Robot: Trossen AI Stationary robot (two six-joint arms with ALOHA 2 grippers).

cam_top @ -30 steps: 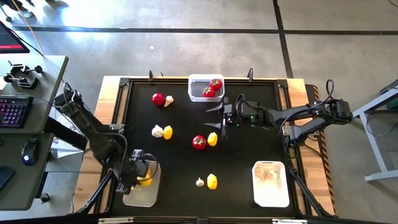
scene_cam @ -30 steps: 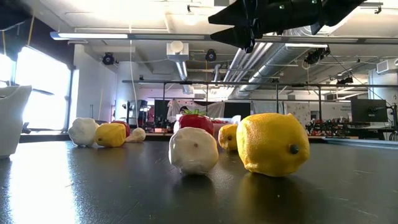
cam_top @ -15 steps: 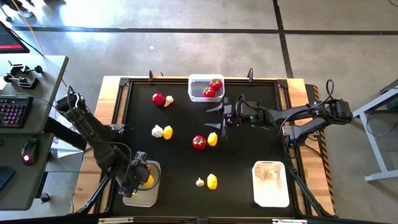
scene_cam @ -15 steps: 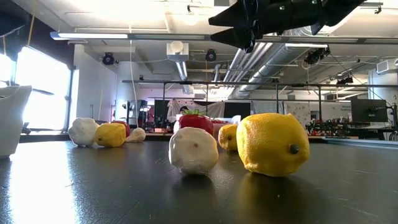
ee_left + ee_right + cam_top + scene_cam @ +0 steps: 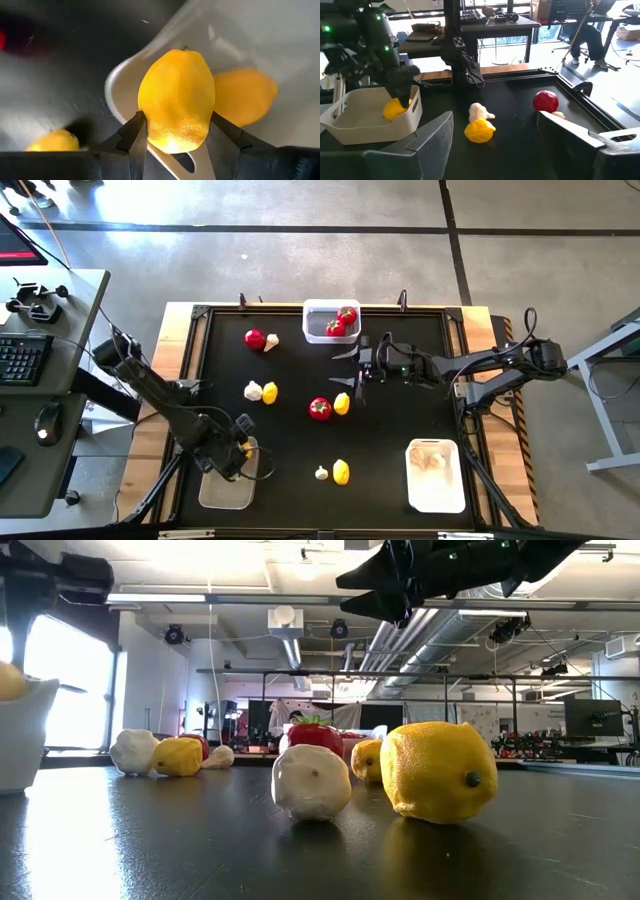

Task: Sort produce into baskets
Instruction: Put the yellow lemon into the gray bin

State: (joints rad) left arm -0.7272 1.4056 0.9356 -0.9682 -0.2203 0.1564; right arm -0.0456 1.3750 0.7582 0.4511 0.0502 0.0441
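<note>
Left claw (image 5: 175,135) has swung to inner rim of beige basket (image 5: 226,488), pinching lemon (image 5: 176,100) above second lemon (image 5: 245,96) inside. Expect release next. Right claw (image 5: 352,367) spread, unmoved, mid-surface.

A lab: exposed ceiling ducts (image 5: 290,635), concrete floor (image 5: 300,260), desks with keyboard (image 5: 20,360)

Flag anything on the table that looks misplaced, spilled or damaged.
Nothing stands out. The red tomatoes lie in the clear white-rimmed bin, the off-white garlic bulbs in the white bin, and the left gripper holds a yellow lemon over the beige-grey bin.
</note>
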